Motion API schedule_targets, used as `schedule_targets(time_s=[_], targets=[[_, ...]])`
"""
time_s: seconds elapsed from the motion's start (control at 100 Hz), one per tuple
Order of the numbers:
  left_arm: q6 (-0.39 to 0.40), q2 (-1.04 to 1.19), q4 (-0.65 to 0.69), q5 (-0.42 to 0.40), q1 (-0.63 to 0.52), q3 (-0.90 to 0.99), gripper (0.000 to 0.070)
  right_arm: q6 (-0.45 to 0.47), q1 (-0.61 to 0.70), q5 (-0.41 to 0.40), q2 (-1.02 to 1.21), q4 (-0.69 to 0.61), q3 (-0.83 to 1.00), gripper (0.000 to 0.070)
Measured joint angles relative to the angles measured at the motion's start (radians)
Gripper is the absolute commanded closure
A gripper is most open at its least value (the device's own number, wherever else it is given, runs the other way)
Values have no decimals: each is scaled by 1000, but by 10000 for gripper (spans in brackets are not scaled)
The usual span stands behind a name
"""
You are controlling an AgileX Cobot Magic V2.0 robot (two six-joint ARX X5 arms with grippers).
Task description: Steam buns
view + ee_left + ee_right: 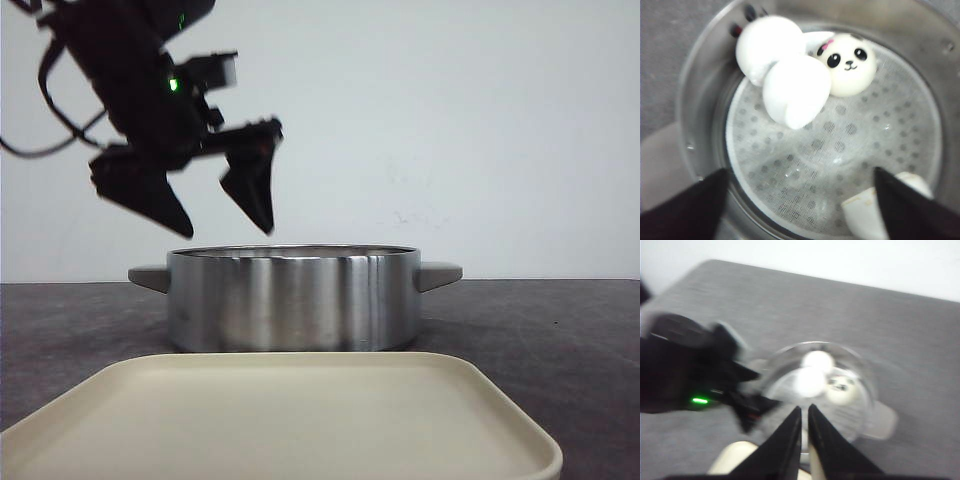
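- The left gripper (232,228) hangs above the left part of the steel pot (292,300); its two black fingers stand wide apart and nothing is between them.
- The left wrist view looks straight down into the pot (700,100), which the front view cannot do: from the front only the shiny wall and the two grey handles are seen, and no bun.
- Inside the pot a white perforated liner (850,150) covers the bottom.
- On this liner three buns (847,64) lie close together at one side; one shows its panda face upward, the two others (795,90) touch each other, one plain white, the other white with small dark and red parts at its edge.
- A fourth white piece (865,212) lies at the opposite side of the liner, partly hidden behind one finger; it is probably a bun, but no face is visible.
- The right gripper (804,412) shows only in its own wrist view; its fingers are almost together, with a thin gap and nothing held. It hovers near the pot (860,375), in which the buns (840,389) appear blurred.
- A beige tray (290,420) stands in front of the pot in the front view.
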Motion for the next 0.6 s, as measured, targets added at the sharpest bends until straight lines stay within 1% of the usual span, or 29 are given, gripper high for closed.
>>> schedule_targets(time_s=[0.01, 0.02, 0.03, 0.05, 0.06, 0.08, 0.21, 0.31, 0.46, 0.6], targets=[[-2, -8, -4, -1, 0, 2, 580, 0, 0, 9, 0, -3, 0, 688], [-3, -17, -8, -3, 0, 4, 595, -1, 0, 18, 0, -6, -1, 688], [-5, -26, -13, -4, 1, 5, 634, -1, 0, 25, 0, -8, -2, 688], [-12, -47, -22, -9, 3, 5, 664, -2, 0, 39, 0, -12, -3, 688], [-15, -58, -27, -11, 3, 5, 691, -2, 0, 45, -1, -13, -5, 688], [-21, -81, -37, -22, 5, 5, 700, -3, 0, 55, -2, -15, -9, 688], [-68, -238, -69, -38, 27, 7, 700, -8, 9, 124, -23, -11, -64, 688], [-79, -353, -123, -52, 40, 7, 700, -9, 31, 150, -68, 53, -157, 688], [-83, -537, -204, -104, 51, -6, 700, -13, 62, 151, -181, 250, -360, 688], [-97, -707, -265, -139, 69, -79, 700, -23, 84, 152, -290, 449, -574, 688]])
